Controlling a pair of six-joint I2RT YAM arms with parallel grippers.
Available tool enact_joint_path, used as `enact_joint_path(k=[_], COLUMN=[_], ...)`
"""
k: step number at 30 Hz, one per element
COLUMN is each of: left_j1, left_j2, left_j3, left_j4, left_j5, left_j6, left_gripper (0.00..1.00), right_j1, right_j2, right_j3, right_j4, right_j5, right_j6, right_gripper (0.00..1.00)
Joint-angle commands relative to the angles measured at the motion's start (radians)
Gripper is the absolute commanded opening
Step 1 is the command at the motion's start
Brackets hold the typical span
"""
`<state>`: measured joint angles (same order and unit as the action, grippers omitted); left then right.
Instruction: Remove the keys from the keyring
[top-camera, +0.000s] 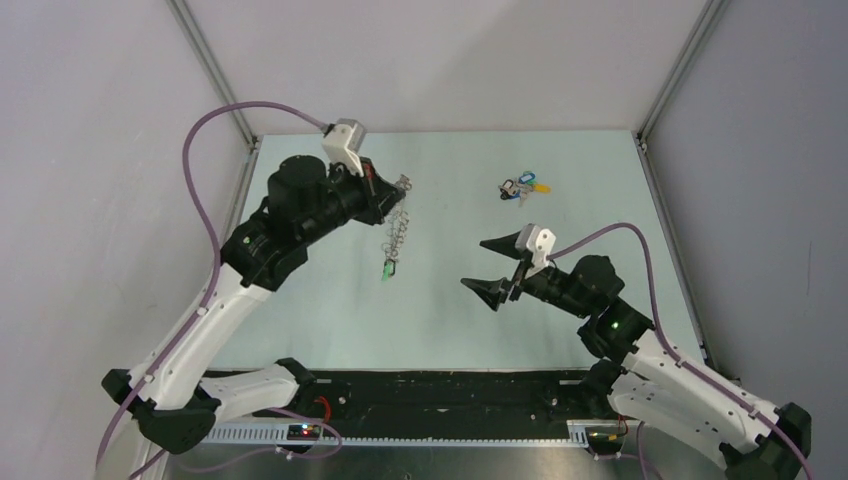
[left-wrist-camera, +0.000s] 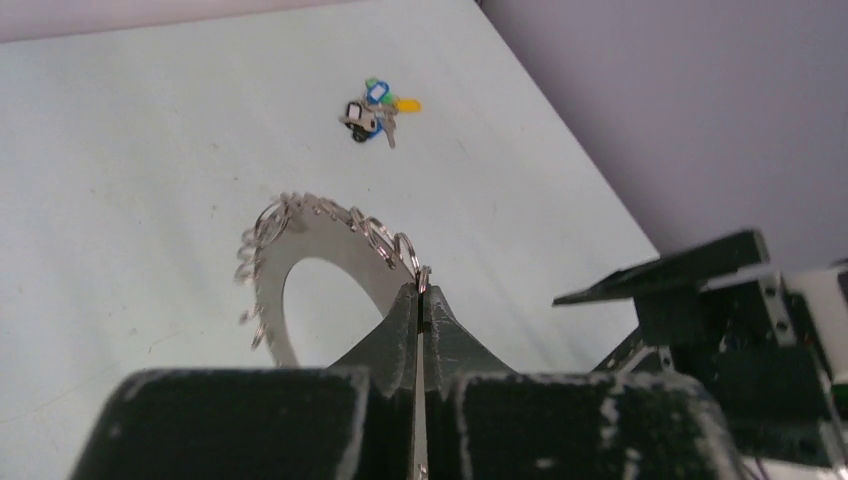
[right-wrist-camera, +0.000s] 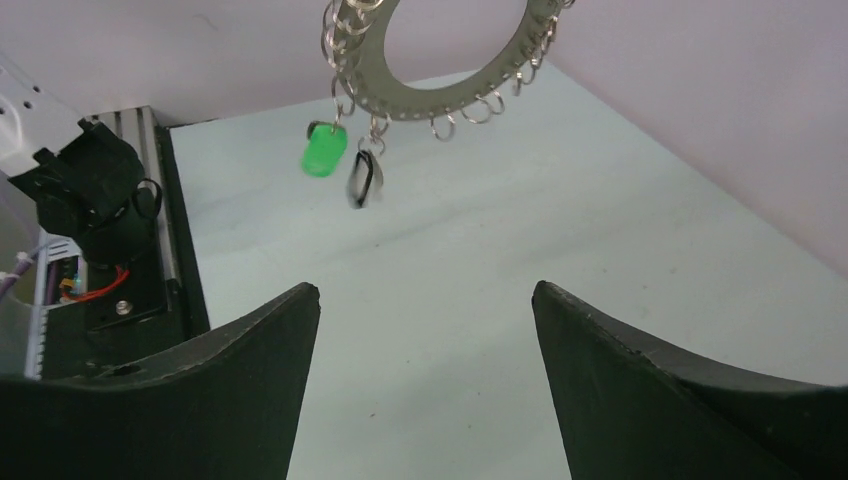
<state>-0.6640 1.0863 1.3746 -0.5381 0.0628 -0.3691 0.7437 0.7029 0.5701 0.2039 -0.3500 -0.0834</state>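
Observation:
My left gripper (top-camera: 390, 192) is shut on the rim of the keyring (top-camera: 397, 235) and holds it hanging above the table. In the left wrist view the jaws (left-wrist-camera: 421, 295) pinch the silvery ring (left-wrist-camera: 330, 235), whose rim carries many small wire loops. The green key (top-camera: 386, 270) hangs at the ring's bottom. In the right wrist view the ring (right-wrist-camera: 440, 98) hangs at the top, with the green key (right-wrist-camera: 323, 152) and the dark-and-whitish key (right-wrist-camera: 362, 180) dangling below it. My right gripper (top-camera: 475, 263) is open and empty, to the right of the ring, apart from it (right-wrist-camera: 425, 290).
A small bunch of blue and yellow-headed keys (top-camera: 522, 187) lies on the table at the back right, also in the left wrist view (left-wrist-camera: 372, 108). The black rail (right-wrist-camera: 150, 230) runs along the near table edge. Frame posts stand at the back corners.

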Motion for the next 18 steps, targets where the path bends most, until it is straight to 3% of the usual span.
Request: enact_joint_path(k=[1, 7, 18], left_j1=[0.031, 0.060, 0.071], left_j2=[-0.005, -0.011, -0.104], left_j3=[0.056, 0.053, -0.175], left_j4=[0.115, 0.196, 0.510], left_j5=[-0.033, -0.030, -0.085], left_j6=[-0.122, -0.224, -0.396], left_gripper=[0.00, 0.00, 0.00], right_j1=[0.083, 0.125, 0.281], right_j2=[0.026, 0.095, 0.378], right_j3=[0.013, 0.056, 0.190], right_j4=[0.111, 0.220, 0.505], right_j5=[0.146, 0.176, 0.423], right_j6=[-0.136, -0.170, -0.227], right_gripper=[0.84, 0.82, 0.81])
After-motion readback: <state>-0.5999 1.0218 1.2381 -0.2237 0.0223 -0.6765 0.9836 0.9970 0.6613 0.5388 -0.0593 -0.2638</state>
